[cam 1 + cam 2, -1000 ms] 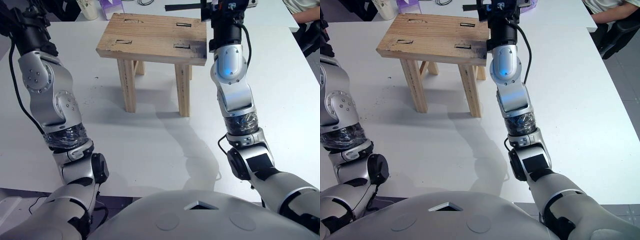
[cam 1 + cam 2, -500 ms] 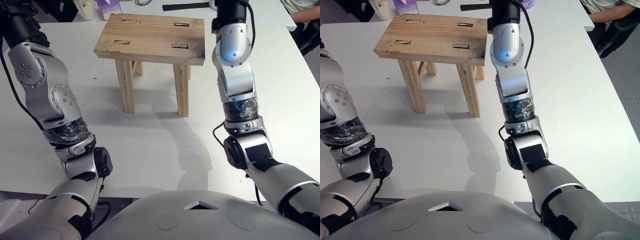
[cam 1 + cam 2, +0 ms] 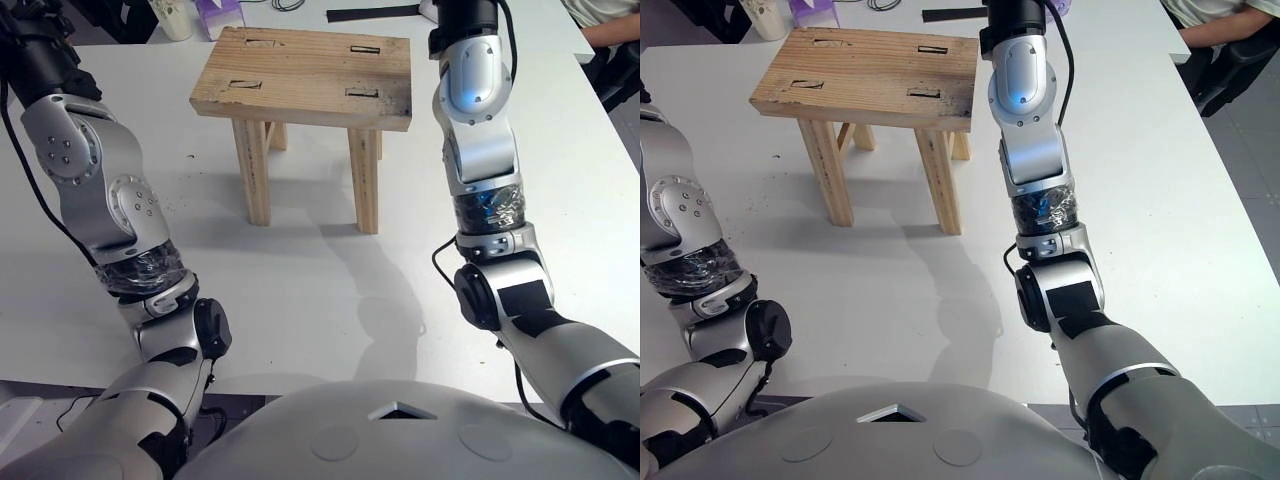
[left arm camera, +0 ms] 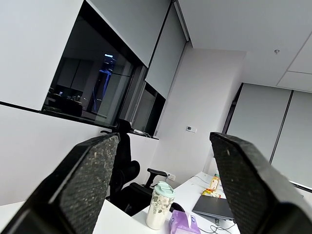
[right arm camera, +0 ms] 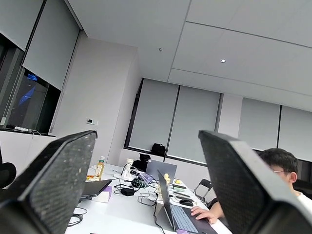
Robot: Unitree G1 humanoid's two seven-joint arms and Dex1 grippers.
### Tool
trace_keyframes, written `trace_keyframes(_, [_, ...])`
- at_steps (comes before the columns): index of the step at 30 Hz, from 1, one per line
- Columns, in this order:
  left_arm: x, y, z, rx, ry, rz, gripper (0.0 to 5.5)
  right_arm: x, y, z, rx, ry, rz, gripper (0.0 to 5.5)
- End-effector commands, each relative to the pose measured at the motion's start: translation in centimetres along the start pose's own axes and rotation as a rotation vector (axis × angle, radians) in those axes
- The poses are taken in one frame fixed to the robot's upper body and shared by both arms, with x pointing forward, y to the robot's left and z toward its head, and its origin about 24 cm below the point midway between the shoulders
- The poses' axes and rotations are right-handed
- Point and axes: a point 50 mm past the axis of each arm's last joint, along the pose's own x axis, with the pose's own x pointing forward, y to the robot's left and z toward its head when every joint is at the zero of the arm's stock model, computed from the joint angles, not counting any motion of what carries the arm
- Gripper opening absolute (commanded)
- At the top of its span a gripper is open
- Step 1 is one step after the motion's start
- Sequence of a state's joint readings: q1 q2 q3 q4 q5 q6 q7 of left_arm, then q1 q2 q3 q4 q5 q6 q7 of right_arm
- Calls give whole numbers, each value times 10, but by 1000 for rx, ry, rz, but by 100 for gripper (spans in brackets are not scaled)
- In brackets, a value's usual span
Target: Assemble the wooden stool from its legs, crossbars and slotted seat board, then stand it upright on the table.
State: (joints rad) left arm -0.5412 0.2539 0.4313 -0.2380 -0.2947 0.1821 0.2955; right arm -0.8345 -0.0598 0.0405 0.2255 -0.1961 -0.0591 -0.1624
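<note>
The wooden stool stands upright on the white table. Its slotted seat board is on top, and its legs and a crossbar sit beneath. My two arms rise on either side of it: the left arm well to its left, the right arm close by its right edge. Neither touches the stool. In the left wrist view my left gripper is open with nothing between its fingers, facing out into the room. My right gripper is likewise open and holds nothing.
A cup and a purple tissue box stand at the table's far edge behind the stool. A black strip lies to their right. Bare tabletop stretches in front of the stool and to its right.
Both arms have lifted. The right wrist and gripper have risen out of the head view's top edge. The stool has not moved.
</note>
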Motion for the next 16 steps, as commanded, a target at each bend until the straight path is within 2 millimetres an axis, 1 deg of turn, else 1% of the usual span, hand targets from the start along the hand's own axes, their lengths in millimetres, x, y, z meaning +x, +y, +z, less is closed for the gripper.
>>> trace_keyframes(1, [3,-9,-1,3,12,-38,343,-6,-13,-8,-37,22,-47,386])
trace_keyframes(3, [3,-9,0,12,10,-49,343,-5,-13,-8,-39,21,-54,386])
trace_keyframes(7, [0,0,-1,13,9,-6,343,-2,-9,-5,-38,4,-27,386])
trace_keyframes(12, [-10,2,-2,3,4,25,343,0,-6,-4,-46,-3,24,386])
trace_keyframes(16, [-23,10,-2,14,11,69,343,-1,0,-5,-46,1,80,386])
